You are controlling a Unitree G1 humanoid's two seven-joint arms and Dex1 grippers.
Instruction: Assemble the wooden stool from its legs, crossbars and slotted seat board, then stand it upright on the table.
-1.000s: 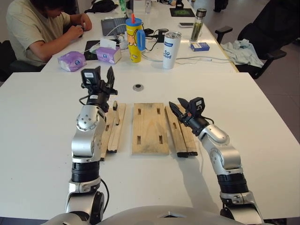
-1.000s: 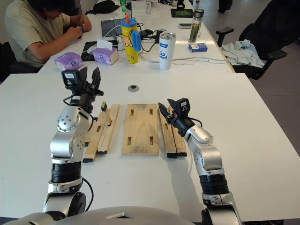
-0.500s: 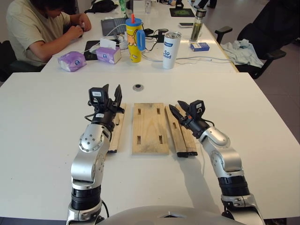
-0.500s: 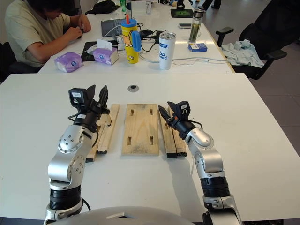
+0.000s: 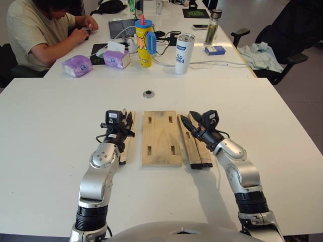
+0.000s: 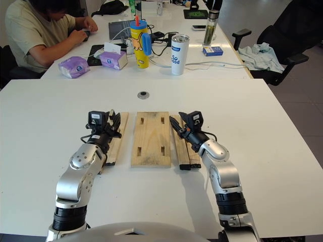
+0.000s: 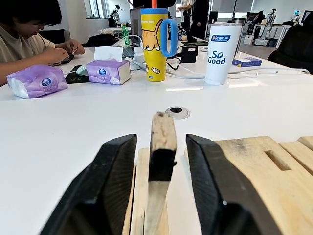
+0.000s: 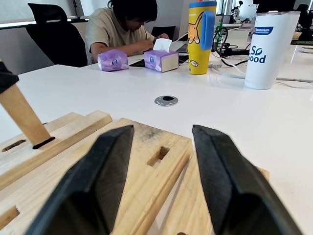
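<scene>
Since the pieces are plain dry wood, they will probably handle as stiff, fairly light and not slippery. The flat slats are giving little edge to get under, so a pinch across a narrow width looks the safer hold.

The left gripper (image 5: 124, 123) is hanging low over the left slats (image 5: 125, 147), its fingers partly open. A short upright piece (image 7: 162, 142) is standing on end in the gap between those fingers, apart from both pads, with the slats lying flat just beneath it. That raised piece is offering two free side faces, which I judge the easiest place to close on. On the inner side of this gripper, toward the other arm, the slotted seat board (image 5: 161, 138) is lying flat on the table (image 5: 50, 126).

The right gripper (image 5: 189, 121) is also holding its fingers apart and is gripping nothing. It is hovering just above the right slats (image 5: 197, 151), which are lying side by side beneath it and running back under its wrist. The seat board's near edge and one slot are lying just ahead of its fingertips, toward the left gripper. The board is the broadest piece and is likely needing a hold on its long edge.
</scene>
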